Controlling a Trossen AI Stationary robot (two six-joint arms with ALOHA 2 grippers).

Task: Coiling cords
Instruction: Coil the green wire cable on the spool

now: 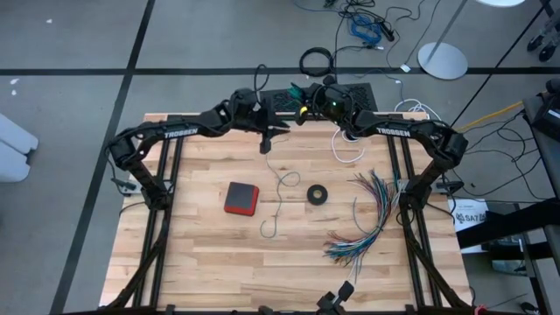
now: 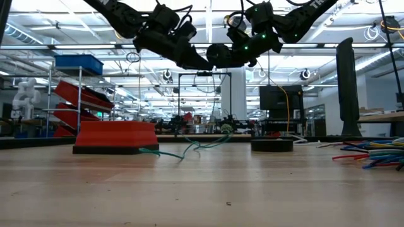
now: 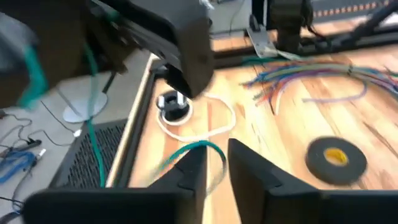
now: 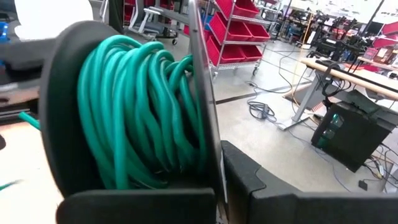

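Teal-green cord [image 4: 143, 112] fills the view closest to my right wrist: a thick bundle of loops, lifted off the surface [image 1: 192, 254] and bunched hard against my right claw [image 4: 214, 180]. That claw is closed, though I cannot tell whether a strand is pinched between the fingers or the loops are only wound round them. Taking the red block [image 1: 241, 199] as my mark and reading across from the left, my left claw [image 3: 216, 165] hangs in the air beyond the block, toward the far edge, its fingers parted by a narrow gap with nothing clearly between them. Just to the right of the block lies the uncoiled part of the teal-green cord, a thin wavy line whose length runs from the far edge toward the near one and ends in a small hook. Farther right and beyond the block my right claw carries the coil, almost touching the left one. The white cord [image 1: 348, 149], with its round black-and-white piece [image 3: 171, 104], loops on the surface farther right again, by the far edge. The loose run trails down from the coil and passes just off my left fingertips, so I judge the left claw the nearer one to guide it while the right gathers loops.
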